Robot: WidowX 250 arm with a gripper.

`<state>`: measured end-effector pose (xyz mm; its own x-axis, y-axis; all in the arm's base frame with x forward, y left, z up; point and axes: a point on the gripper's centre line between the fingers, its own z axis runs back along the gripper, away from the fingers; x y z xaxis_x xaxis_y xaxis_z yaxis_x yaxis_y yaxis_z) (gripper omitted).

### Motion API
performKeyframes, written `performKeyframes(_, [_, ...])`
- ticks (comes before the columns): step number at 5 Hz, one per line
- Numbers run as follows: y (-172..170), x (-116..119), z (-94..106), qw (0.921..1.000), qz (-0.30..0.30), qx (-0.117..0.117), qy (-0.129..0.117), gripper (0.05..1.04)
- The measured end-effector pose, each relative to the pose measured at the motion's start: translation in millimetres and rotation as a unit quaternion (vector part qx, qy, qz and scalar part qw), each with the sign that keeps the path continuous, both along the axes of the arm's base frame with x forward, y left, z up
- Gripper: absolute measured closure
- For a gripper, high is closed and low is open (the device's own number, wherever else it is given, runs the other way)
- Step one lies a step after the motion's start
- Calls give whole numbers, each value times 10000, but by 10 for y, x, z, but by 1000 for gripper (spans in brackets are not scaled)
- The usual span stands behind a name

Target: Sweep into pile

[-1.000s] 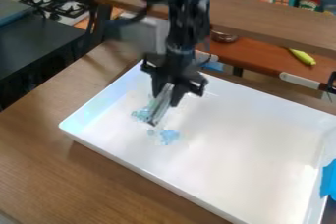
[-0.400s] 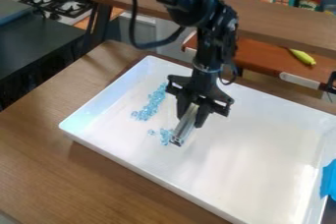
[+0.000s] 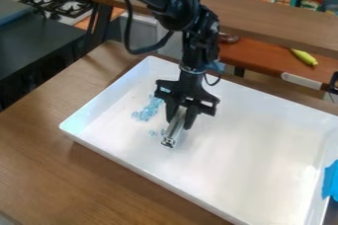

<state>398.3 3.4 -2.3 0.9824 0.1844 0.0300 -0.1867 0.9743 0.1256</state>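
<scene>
A wooden table (image 3: pixel 39 145) bears the white tray (image 3: pixel 251 160), its walls likely there to stop spills. Left of the tray's middle, the gripper (image 3: pixel 180 121) pinches a silvery bar (image 3: pixel 173 132), slanted down probably to sweep blue beads (image 3: pixel 147 111) just left.

Smooth, glossy white finish noted on tray (image 3: pixel 251 145), pale reflections seen on floor and walls. Translucent, glassy look recorded for blue beads (image 3: pixel 147 112). Metallic sheen seen on bar (image 3: pixel 174 131). Gloss observed on black arm (image 3: pixel 177 9); gripper (image 3: pixel 180 123) noted as duller. Wood grain seen on tabletop (image 3: pixel 39 160), low sheen; wood look also recorded for shelf (image 3: pixel 264 14).
</scene>
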Motion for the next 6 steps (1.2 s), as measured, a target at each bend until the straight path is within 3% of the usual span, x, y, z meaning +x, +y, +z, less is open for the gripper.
performKeyframes(2, [153, 57, 4, 9996, 186, 56, -196, 697])
performKeyframes(3, [248, 93, 7, 9987, 288, 257, -318, 697])
performKeyframes(4, [420, 123, 8, 9943, 525, 799, -472, 697])
performKeyframes(5, [551, 109, -5, 9845, 566, 1592, -467, 697])
performKeyframes(6, [518, 125, 14, 9825, 517, 1712, -522, 697])
